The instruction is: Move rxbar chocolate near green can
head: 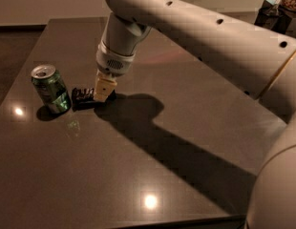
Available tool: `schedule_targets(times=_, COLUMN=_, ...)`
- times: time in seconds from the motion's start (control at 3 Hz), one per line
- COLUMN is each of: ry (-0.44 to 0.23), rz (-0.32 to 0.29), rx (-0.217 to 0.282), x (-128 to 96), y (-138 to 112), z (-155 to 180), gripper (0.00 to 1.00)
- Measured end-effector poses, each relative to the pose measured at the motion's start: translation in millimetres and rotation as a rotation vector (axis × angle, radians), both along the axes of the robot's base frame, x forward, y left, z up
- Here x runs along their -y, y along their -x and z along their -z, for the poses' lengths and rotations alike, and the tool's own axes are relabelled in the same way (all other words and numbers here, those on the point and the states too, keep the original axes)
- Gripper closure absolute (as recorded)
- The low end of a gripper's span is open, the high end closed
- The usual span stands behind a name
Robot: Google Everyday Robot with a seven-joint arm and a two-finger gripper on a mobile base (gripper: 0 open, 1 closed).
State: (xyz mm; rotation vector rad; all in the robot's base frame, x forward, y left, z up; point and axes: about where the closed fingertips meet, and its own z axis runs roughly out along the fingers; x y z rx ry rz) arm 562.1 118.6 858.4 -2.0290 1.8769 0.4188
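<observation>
The green can stands upright at the left of the dark table. The rxbar chocolate, a flat black bar with pale lettering, sits on the table just right of the can, a small gap between them. My gripper points down at the bar's right end, its tan fingers opening around that end. The right part of the bar is hidden behind the fingers.
The white arm crosses the view from the right and casts a long shadow over the table's middle. Dark boxes stand at the back right. The table's near edge runs along the bottom of the view.
</observation>
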Motion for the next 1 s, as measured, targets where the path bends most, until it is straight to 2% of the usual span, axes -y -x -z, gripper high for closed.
schedule_targets(times=0.33, ry=0.001, rz=-0.002, rx=-0.001, x=-0.9, y=0.5, z=0.9, gripper=0.14)
schedule_targets(times=0.67, ry=0.002, rz=-0.004, rx=-0.003, x=-1.8, y=1.0, z=1.9, gripper=0.0)
schedule_targets(times=1.0, ry=0.002, rz=-0.004, rx=-0.003, x=-1.8, y=1.0, z=1.9, gripper=0.0)
